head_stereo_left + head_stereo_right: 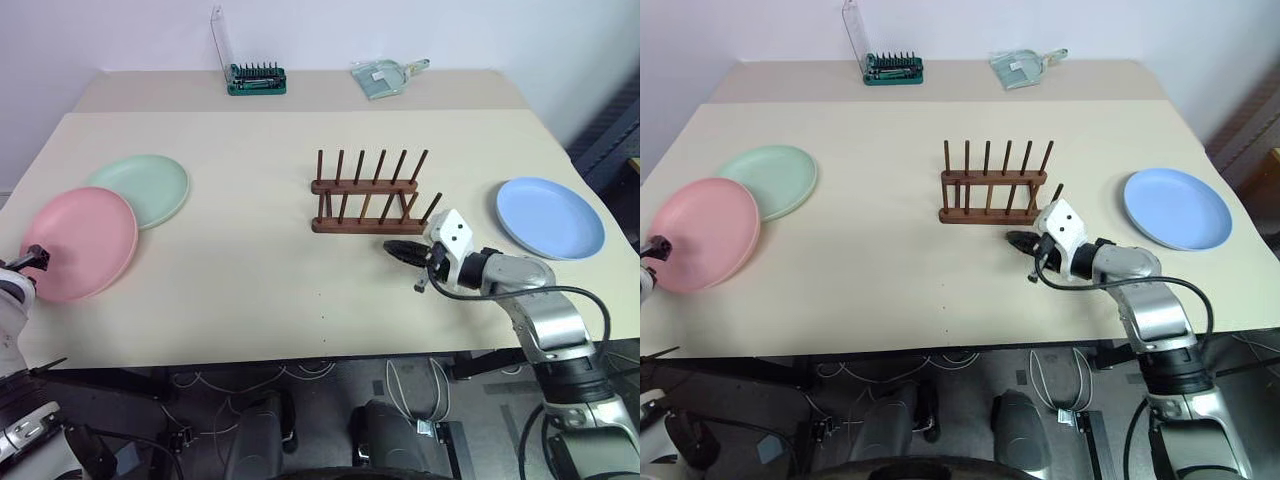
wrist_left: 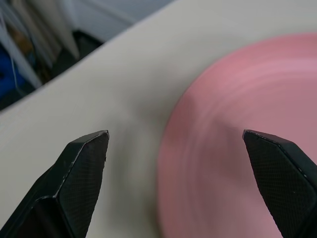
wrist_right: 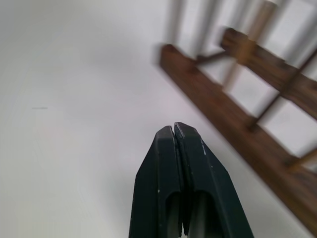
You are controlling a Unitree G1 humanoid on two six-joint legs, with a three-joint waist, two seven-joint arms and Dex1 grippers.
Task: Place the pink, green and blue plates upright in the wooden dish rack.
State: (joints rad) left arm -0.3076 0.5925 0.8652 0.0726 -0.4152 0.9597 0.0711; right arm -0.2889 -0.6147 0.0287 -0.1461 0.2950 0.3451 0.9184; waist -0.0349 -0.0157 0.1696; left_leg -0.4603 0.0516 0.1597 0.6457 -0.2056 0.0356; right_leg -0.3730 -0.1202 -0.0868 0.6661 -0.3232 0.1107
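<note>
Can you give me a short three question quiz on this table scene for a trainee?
1. True or false: the wooden dish rack already holds a plate.
2. Which plate lies partly on the green plate? A blue, B pink, C none.
3. Fill in: the left pincer is ___ beside the pink plate, while the right pincer is shut near the rack.

Key: 1 false, all three plates, including the blue plate, lie flat on the table. 2 B. 3 open.
</note>
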